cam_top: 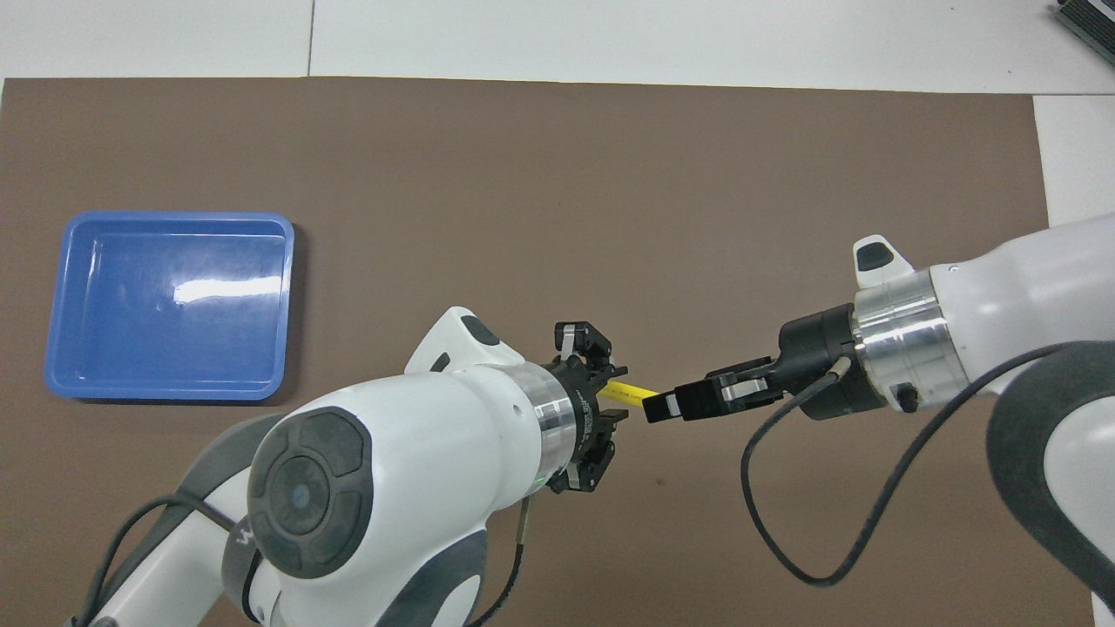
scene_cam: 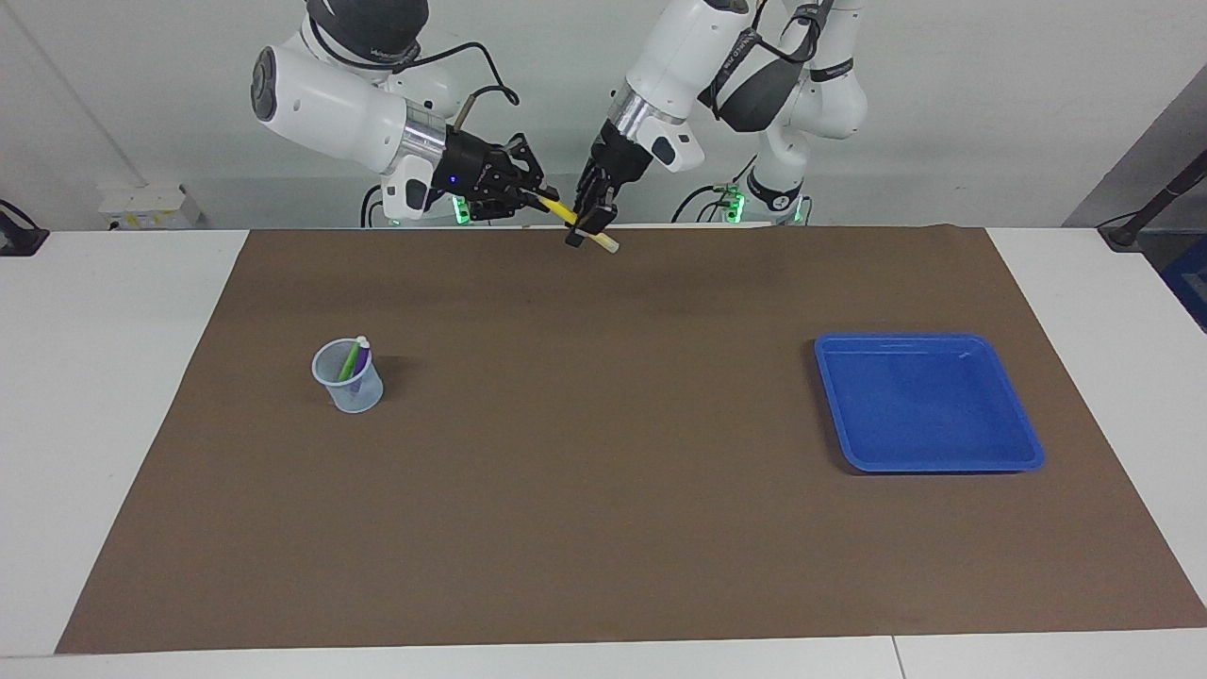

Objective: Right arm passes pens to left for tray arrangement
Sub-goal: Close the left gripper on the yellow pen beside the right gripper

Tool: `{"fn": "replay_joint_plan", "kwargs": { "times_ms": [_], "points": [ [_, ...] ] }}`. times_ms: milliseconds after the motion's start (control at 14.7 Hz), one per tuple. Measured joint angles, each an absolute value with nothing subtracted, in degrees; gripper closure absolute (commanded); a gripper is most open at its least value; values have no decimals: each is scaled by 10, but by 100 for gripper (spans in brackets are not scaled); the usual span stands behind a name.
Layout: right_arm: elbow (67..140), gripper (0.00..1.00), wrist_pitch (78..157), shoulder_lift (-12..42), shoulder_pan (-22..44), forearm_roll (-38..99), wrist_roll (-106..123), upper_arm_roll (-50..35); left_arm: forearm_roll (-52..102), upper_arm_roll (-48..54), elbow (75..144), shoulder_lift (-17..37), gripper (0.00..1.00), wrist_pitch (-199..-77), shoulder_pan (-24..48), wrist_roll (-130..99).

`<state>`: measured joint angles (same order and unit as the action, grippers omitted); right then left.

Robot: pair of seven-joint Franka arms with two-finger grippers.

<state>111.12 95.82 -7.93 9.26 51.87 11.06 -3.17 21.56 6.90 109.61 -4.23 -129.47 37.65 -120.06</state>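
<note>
My right gripper (scene_cam: 539,197) is clamping the yellow pen (scene_cam: 567,214) above the mat (scene_cam: 603,528). My left gripper (scene_cam: 588,223) is straddling it; I cannot tell whether it is gripping.

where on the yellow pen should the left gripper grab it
On the bare yellow barrel between the right gripper and the pale tip of the yellow pen. It slants down in the air over the mat, so the left gripper comes from above, jaws across the barrel.

facing: high, across table (scene_cam: 141,283) | overhead: steep down | shared: tabletop
</note>
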Motion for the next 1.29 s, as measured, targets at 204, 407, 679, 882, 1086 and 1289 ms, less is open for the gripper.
{"fn": "replay_joint_plan", "kwargs": {
  "times_ms": [204,407,679,882,1086,1289],
  "points": [
    [1111,100,958,-79,93,519,112,-32,215,69,1084,-41,71,-1271,363,-1200],
    [1111,100,959,-79,93,519,113,-31,212,69,1078,-39,75,-1263,360,-1201],
    [1111,100,959,-79,93,519,113,-31,212,70,1078,-37,91,-1263,360,-1201],
    [1111,100,971,-79,93,520,113,-30,207,73,1078,-36,100,-1258,361,-1199],
    [1111,100,971,-79,93,520,113,-30,205,73,1078,-36,100,-1258,361,-1199],
    [1111,69,972,-79,93,520,113,-30,205,74,1077,-36,100,-1258,361,-1199]
  ]
}}
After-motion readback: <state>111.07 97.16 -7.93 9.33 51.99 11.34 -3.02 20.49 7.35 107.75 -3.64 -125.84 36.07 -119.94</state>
